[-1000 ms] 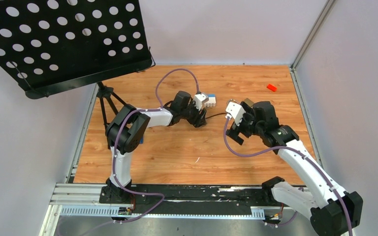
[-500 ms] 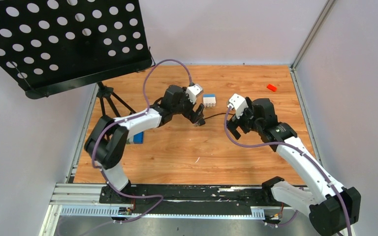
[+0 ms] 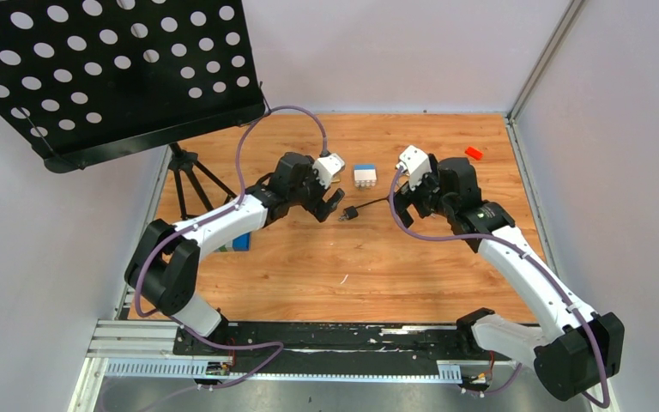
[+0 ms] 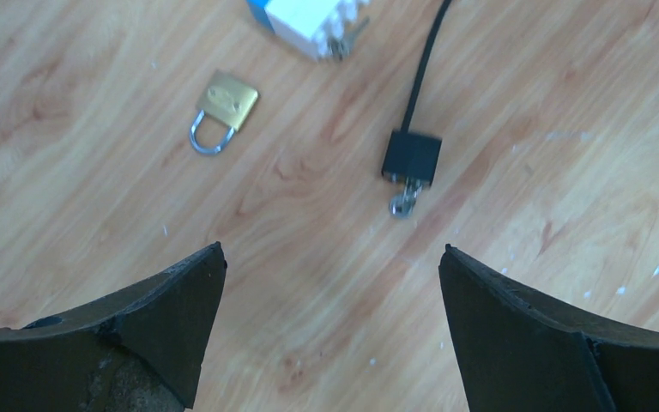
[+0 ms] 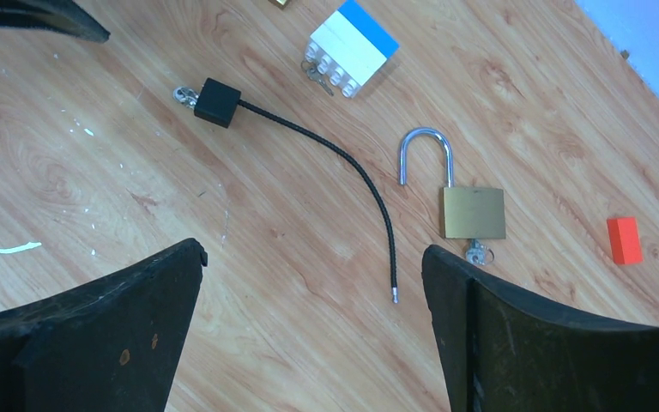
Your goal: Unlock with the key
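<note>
A black cable [image 5: 352, 167] lies on the wooden table, its blocky black end [image 4: 411, 157] pointing toward my left gripper. The key [image 4: 404, 202], tiny and grey, sticks out of that block, seen also in the right wrist view as the key [image 5: 186, 93]. My left gripper [image 4: 330, 251] hangs open and empty a little short of it, left of the block [image 3: 349, 213]. My right gripper [image 5: 313, 249] is open above the cable's free tip. A large brass padlock [image 5: 474, 212] lies with its shackle swung open and another key in its base.
A small shut brass padlock [image 4: 226, 101] lies left of the block. A white and blue brick [image 3: 364, 176] with keys [image 5: 316, 75] beside it sits behind. A red block [image 3: 474, 153] is at the far right, and a perforated music stand [image 3: 111, 69] on a tripod [image 3: 190, 176] at the left.
My left gripper opened, let go of the black block's end and drew back to the left. My right gripper shifted toward the far side of the table.
</note>
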Robot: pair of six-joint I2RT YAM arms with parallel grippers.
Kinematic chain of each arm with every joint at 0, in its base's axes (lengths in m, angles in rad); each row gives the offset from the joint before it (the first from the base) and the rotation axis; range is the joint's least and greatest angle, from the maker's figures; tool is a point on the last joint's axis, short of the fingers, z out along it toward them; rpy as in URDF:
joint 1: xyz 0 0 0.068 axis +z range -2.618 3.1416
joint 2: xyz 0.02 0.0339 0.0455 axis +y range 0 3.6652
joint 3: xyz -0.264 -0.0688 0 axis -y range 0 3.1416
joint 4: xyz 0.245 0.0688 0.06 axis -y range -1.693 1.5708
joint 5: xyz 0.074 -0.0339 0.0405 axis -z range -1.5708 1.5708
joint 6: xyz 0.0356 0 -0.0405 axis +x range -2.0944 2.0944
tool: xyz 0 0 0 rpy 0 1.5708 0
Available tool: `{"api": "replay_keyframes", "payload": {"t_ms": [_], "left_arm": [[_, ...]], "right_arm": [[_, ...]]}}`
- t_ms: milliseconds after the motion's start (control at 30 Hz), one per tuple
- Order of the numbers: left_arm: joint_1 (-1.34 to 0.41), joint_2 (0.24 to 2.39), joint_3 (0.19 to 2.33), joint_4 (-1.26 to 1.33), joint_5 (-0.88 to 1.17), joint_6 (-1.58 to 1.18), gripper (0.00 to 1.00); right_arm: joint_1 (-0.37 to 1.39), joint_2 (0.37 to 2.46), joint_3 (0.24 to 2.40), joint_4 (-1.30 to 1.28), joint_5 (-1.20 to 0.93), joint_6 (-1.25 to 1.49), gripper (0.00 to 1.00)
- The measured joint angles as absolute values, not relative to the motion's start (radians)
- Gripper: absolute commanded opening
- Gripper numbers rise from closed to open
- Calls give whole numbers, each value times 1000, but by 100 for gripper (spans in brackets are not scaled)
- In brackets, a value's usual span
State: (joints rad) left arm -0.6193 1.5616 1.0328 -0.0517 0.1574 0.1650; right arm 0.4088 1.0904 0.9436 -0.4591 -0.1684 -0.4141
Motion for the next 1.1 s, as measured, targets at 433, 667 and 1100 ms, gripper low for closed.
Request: {"api": "replay_keyframes", "payload": {"t_ms": [433, 667, 1100], "left_arm": [[-628, 1536, 977, -196, 113, 350, 100], [-642, 1758, 1161, -237, 37, 366, 100], [-625, 2104, 1638, -374, -31, 245, 100]], "right_arm": [[409, 1087, 880, -400, -199, -443, 100], [409, 1061, 870, -392, -184, -458, 100], [409, 1073, 864, -392, -183, -477, 100]]}}
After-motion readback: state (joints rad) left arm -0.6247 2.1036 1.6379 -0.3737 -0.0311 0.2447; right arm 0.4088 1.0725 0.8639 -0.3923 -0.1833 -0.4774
